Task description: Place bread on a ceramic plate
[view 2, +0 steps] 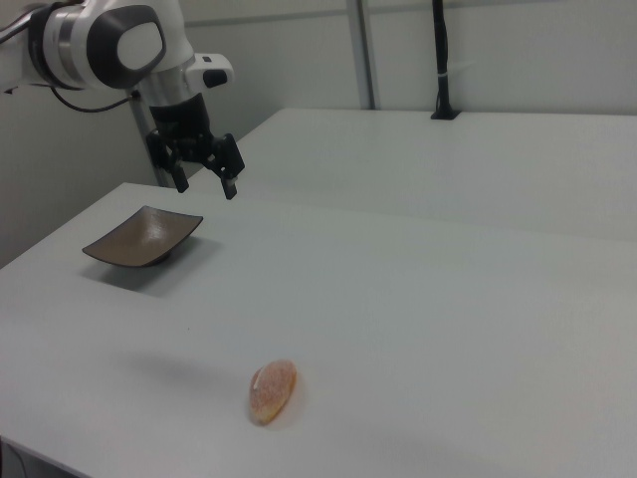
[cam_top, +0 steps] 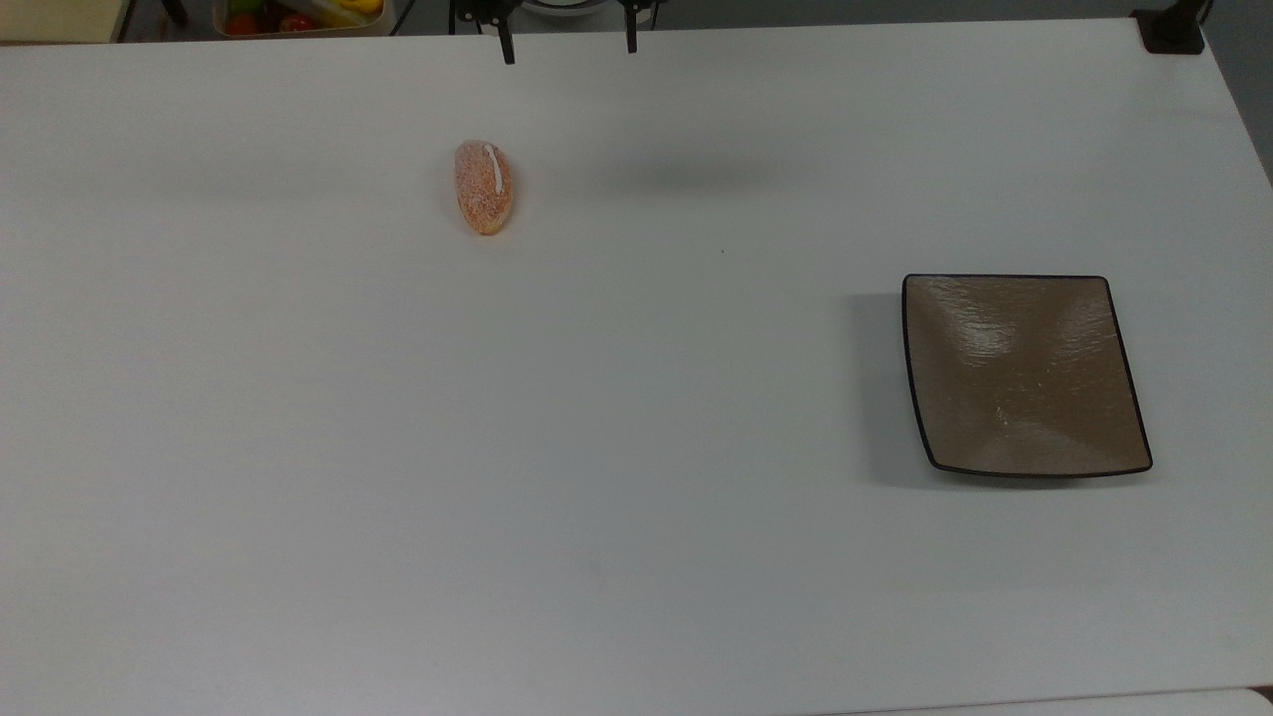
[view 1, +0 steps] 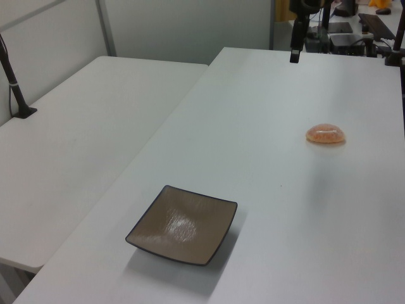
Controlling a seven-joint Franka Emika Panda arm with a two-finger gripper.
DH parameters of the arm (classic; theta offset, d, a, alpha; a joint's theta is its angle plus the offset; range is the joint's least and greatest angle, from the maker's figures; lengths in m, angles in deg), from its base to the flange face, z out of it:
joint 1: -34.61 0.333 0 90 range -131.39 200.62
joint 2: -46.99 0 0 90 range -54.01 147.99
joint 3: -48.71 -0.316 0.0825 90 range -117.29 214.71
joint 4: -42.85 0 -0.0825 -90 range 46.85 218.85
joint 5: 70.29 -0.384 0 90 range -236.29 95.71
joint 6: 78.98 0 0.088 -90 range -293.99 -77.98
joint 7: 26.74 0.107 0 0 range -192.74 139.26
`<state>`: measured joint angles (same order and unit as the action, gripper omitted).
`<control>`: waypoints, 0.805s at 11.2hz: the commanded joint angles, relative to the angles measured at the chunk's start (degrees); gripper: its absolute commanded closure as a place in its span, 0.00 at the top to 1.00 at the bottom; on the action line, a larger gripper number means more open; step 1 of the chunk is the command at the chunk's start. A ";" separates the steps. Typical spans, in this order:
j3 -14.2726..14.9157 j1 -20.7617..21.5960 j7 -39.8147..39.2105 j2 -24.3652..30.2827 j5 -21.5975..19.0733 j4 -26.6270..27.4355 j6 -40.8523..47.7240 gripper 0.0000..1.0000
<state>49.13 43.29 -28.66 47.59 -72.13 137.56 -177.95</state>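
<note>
Approach step is in hand: the hand (view 2: 205,181) is held wide, empty, high over the table (cam_top: 636,557), bread (cam_top: 483,187) below it, ceramic plate (cam_top: 1022,376) well apart; descent onto bread is needed next.

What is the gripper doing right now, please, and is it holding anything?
Gripper: open and empty, up in the air; the bread lies on the table, apart from the ceramic plate.
</note>
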 commanded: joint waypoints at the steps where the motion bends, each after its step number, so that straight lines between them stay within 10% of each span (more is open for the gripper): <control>1: 1.25 0.65 -1.43 0.72 -1.24 0.48 -0.28 1.00; 9: 1.34 0.20 -1.43 1.94 -1.15 0.56 -0.36 1.00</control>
<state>49.47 43.12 -28.75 47.93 -72.13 137.44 -177.95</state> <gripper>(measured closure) 0.000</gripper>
